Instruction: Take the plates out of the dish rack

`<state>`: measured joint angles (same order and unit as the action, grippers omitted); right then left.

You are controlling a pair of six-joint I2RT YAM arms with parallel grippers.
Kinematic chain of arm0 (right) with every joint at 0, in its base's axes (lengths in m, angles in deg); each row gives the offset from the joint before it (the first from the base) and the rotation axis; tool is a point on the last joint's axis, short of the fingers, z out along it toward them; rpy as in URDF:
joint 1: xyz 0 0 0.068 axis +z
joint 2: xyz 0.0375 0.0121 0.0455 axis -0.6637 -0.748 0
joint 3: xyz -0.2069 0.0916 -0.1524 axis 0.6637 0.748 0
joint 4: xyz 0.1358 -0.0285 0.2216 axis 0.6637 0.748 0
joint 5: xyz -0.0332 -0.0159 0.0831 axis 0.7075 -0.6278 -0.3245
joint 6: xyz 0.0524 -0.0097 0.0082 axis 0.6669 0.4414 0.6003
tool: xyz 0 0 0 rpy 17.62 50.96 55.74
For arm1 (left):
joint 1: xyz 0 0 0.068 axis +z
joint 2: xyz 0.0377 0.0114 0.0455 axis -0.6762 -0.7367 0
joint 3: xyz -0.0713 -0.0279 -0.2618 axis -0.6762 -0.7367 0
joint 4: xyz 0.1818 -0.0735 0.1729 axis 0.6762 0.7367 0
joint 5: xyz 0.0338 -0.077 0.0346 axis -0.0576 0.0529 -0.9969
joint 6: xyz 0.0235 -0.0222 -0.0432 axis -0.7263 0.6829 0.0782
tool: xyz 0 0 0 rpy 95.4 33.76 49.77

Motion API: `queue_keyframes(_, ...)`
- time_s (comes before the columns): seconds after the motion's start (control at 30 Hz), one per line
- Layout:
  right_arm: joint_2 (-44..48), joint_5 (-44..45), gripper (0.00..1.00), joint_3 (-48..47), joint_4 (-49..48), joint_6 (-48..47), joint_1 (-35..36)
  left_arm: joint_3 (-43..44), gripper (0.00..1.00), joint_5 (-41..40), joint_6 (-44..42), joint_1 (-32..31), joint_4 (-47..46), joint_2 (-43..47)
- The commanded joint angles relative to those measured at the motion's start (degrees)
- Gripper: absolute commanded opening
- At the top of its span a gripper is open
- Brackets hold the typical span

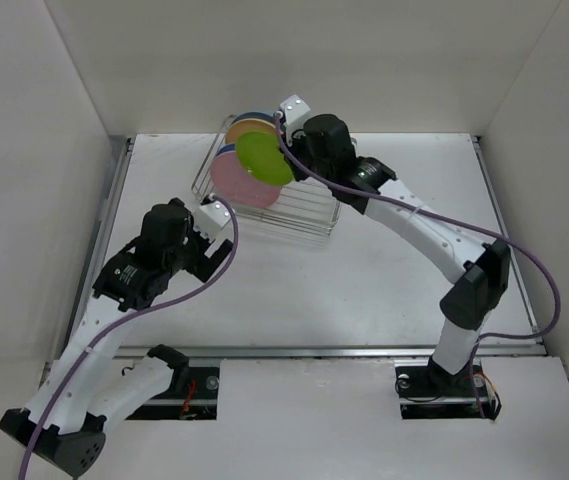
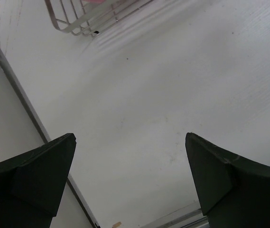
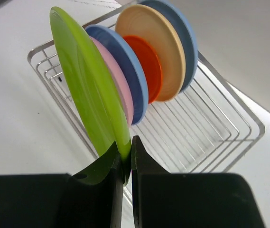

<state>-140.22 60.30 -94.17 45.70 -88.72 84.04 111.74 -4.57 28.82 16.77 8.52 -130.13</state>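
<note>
- The right tool (image 3: 125,148) was clenched on the rim of the lime green plate (image 3: 87,90), one jaw against each face.
- That plate stood on edge, its round face stretching straight ahead of the tool, one side turned to each jaw. It leaned a little off upright.
- Just behind it stood the pink plate (image 3: 123,95), a blue plate (image 3: 130,71), the orange-red plate (image 3: 146,66), a beige plate (image 3: 158,42) and a second blue plate (image 3: 184,33).
- All stood face to face in the dish rack (image 3: 234,94), which ran on past them.
- The left tool (image 2: 130,137) hung released over bare tabletop (image 2: 172,85), the rack well ahead, so the lift looked to be the right arm's.
</note>
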Motion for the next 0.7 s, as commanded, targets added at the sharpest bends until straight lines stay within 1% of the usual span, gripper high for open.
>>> queue_keyframes(0.0,5.62,1.3,0.0,3.23,0.49,6.38,-0.09,4.95,1.0,-4.37,2.83,-0.15,-1.38,-2.45)
queue_keyframes(0.03,7.2,-2.36,0.0,4.99,1.02,7.62,-0.09,6.52,1.0,-7.95,3.7,-0.15,-1.39,-3.24)
queue_keyframes(0.1,11.49,-8.08,0.0,12.01,0.33,10.08,-0.09,8.03,1.0,-10.7,4.5,-0.15,-2.96,-5.97)
queue_keyframes(0.13,12.56,-10.81,0.0,14.56,0.33,13.31,-0.09,8.82,1.0,-10.71,5.46,-0.15,-2.97,-6.76)
queue_keyframes(0.17,13.53,-14.66,0.0,19.98,-0.54,15.26,-0.09,10.56,1.0,-10.71,5.99,0.37,-3.67,-8.68)
queue_keyframes(0.23,15.91,-18.29,0.0,25.98,-3.95,21.13,-0.09,14.25,1.0,-9.31,8.53,0.38,-2.28,-11.76)
queue_keyframes(0.27,16.52,-22.74,0.0,29.14,-5.81,22.91,-0.09,20.63,1.0,-7.48,9.68,0.38,-0.62,-13.95)
queue_keyframes(0.3,17.05,-25.05,0.0,35.09,-7.83,24.67,-0.09,24.95,1.0,-6.5,10.99,0.38,4.53,-19.72)
queue_keyframes(0.33,17.93,-27.25,0.0,37.76,-12.2,28.16,-0.09,29.96,1.0,-5.62,12.57,0.9,8.07,-23.34)
queue_keyframes(0.37,17.93,-29.27,0.0,40.14,-14.24,29.5,-0.09,35.75,1.0,-3.44,16.16,1.43,12.19,-27.38)
queue_keyframes(0.4,18.54,-30.69,0.0,42.25,-15.83,30.74,-0.09,48.86,1.0,-2.37,17.93,2.22,16.67,-36.03)
queue_keyframes(0.43,18.55,-30.7,0.0,45.75,-17.24,32.14,-0.09,55.43,0.98,-1.49,19.25,3.1,25.68,-40.3)
queue_keyframes(0.5,19.69,-29.66,0.0,49.02,-20.93,35.31,-0.09,68.26,0.95,0.01,20.32,3.89,31.81,-47.16)
queue_keyframes(0.53,19.69,-27.99,0.0,50.95,-21.46,36.28,-0.09,69.11,0.95,-1.21,21.02,5.2,32.79,-50.76)
queue_keyframes(0.6,18.82,-27.45,0.0,52.2,-22.08,37.51,-0.09,67.2,0.94,-2.01,22.43,7.75,30.27,-52.11)
queue_keyframes(0.63,18.29,-29.01,0.0,52.2,-22.08,37.52,-0.09,63.7,0.91,-1.05,23.74,11.16,28.51,-52.9)
queue_keyframes(0.67,16.98,-29.99,0.0,52.72,-22.09,37.52,-0.09,61.84,0.89,-1.04,24.62,12.76,24.14,-52.91)
